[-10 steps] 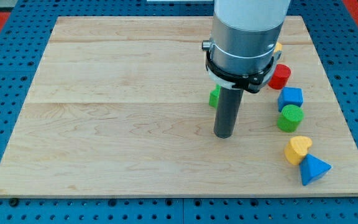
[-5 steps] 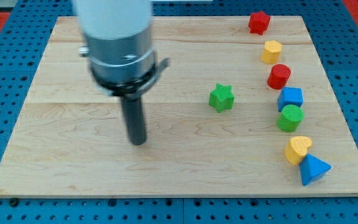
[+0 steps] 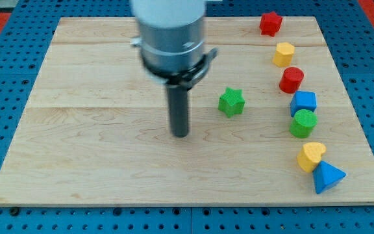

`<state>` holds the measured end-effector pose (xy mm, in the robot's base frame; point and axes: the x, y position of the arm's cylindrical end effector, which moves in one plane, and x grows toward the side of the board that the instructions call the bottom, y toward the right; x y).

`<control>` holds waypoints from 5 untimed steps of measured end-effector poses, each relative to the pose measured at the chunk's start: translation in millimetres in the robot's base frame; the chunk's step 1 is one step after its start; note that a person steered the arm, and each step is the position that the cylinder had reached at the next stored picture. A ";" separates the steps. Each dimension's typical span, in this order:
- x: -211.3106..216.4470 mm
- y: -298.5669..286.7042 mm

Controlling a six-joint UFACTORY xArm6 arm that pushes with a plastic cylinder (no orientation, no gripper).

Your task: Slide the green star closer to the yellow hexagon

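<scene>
The green star (image 3: 231, 102) lies on the wooden board (image 3: 96, 149), right of the middle. The yellow hexagon (image 3: 283, 54) sits near the view's upper right, up and to the right of the star, well apart from it. My tip (image 3: 180, 134) rests on the board to the left of the star and a little lower, with a clear gap between them. The tip touches no block.
A column of blocks runs down the view's right side: a red star (image 3: 271, 23), a yellow hexagon, a red cylinder (image 3: 291, 80), a blue block (image 3: 303, 103), a green cylinder (image 3: 302, 123), a yellow heart (image 3: 311, 156) and a blue triangle (image 3: 327, 177).
My tip swung from just below the green star far to the view's left, then came back right. It now stands left of the star. No block has moved.
</scene>
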<state>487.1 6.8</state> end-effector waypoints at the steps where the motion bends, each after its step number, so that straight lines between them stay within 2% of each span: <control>1: 1.8 31.8; 2: 0.3 45.0; 3: -50.7 75.5; 5: -139.4 96.1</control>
